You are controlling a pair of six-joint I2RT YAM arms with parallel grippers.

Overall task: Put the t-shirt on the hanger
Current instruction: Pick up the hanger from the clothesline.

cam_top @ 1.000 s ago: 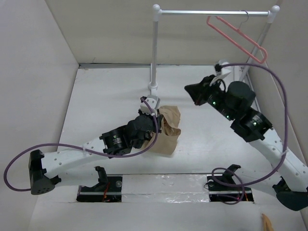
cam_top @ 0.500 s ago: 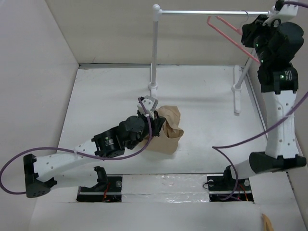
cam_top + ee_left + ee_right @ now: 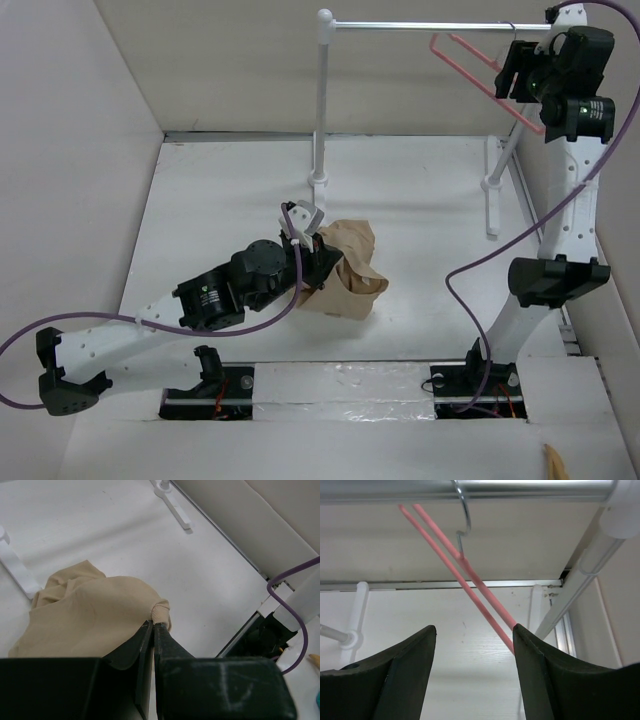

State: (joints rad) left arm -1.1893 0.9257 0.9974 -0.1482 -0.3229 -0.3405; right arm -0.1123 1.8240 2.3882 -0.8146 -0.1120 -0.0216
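The tan t-shirt (image 3: 350, 275) lies crumpled on the white table, also filling the left of the left wrist view (image 3: 90, 615). My left gripper (image 3: 312, 255) (image 3: 153, 625) is shut on a pinched fold of the t-shirt at its edge. The salmon-pink hanger (image 3: 480, 70) hangs by its silver hook from the rail at the top right. In the right wrist view the hanger (image 3: 465, 575) runs down to the right fingertip. My right gripper (image 3: 512, 70) (image 3: 474, 630) is raised beside the hanger and stands open, with the pink bars passing between the fingers near the right one.
A white-posted rack with a metal rail (image 3: 440, 25) stands at the back; its left post (image 3: 320, 110) rises just behind the t-shirt, its right post (image 3: 525, 120) by the right wall. Walls close in on the left, back and right.
My right arm moved across to the hanger at the rail and its gripper opened. My left gripper stayed shut on the t-shirt and shifted it slightly.
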